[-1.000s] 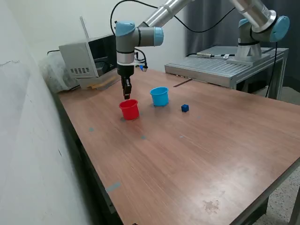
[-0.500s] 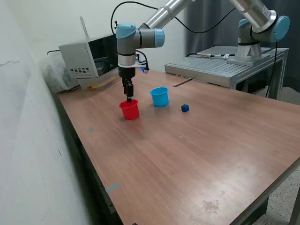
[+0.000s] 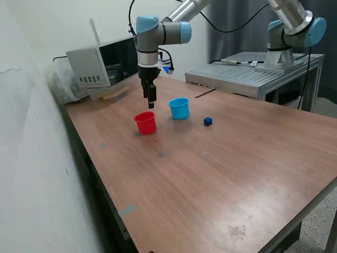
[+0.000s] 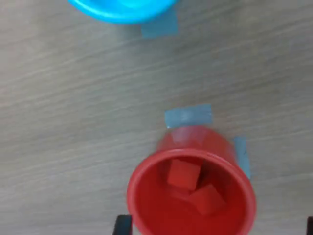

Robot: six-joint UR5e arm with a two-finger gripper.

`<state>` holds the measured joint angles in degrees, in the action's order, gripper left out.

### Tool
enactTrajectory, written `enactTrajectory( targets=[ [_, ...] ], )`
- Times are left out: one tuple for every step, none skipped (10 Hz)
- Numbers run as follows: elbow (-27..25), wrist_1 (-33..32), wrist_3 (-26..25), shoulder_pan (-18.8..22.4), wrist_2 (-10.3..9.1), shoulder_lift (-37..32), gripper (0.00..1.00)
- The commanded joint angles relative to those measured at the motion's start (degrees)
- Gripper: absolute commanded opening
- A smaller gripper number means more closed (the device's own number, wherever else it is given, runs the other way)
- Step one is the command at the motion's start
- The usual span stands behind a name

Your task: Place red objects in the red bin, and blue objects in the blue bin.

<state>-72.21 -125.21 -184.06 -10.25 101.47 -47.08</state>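
The red bin (image 3: 146, 123) stands on the wooden table, and in the wrist view the red bin (image 4: 146, 205) holds two red cubes (image 4: 183, 174) (image 4: 208, 198). My gripper (image 3: 151, 103) hangs just above and behind it, open and empty; only its fingertips (image 4: 122, 226) show in the wrist view, set wide apart. The light blue bin (image 3: 179, 108) (image 4: 122, 10) stands close by on the exterior view's right. One blue cube (image 3: 207, 122) lies on the table further to the exterior view's right.
A grey box-shaped appliance (image 3: 97, 66) sits at the table's back corner. A metal platform (image 3: 247, 74) with a second arm's base (image 3: 281, 52) stands behind the table. Blue tape marks (image 4: 188, 116) lie beside the red bin.
My gripper has risen from the red bin's mouth and shifted a little toward the exterior view's right. The bins and the blue cube have not moved.
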Motion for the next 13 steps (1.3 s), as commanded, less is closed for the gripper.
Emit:
enactTrajectory(
  targets=[
    [-9.7, 1.8, 0.1, 0.4, -0.22, -13.1, 1.00],
    [-14.0, 1.9, 0.4, 1.0, -0.31, -17.2, 1.00],
    [-18.6, 1.6, 0.5, 1.3, -0.31, -21.6, 1.00],
    [-22.4, 1.8, 0.5, 2.0, -0.31, -24.4, 1.00],
    [-25.0, 2.0, 0.5, 4.3, -0.40, -25.2, 1.00],
    [-25.9, 1.7, 0.5, 4.8, -1.97, -25.2, 1.00],
    [-26.7, 1.4, 0.5, 5.7, -4.77, -24.7, 1.00],
    [-27.1, 1.3, 0.5, 6.7, -5.40, -23.6, 1.00],
    [-27.2, 1.1, 0.5, 7.2, -5.50, -21.2, 1.00],
    [-27.1, 0.1, 0.5, 7.2, -6.28, -18.3, 1.00],
    [-27.3, -2.2, 0.6, 7.6, -8.11, -16.3, 1.00],
    [-27.3, -2.7, 0.6, 8.3, -8.31, -15.2, 1.00],
    [-27.3, -2.6, 2.9, 8.6, -8.40, -14.3, 1.00]
  ],
)
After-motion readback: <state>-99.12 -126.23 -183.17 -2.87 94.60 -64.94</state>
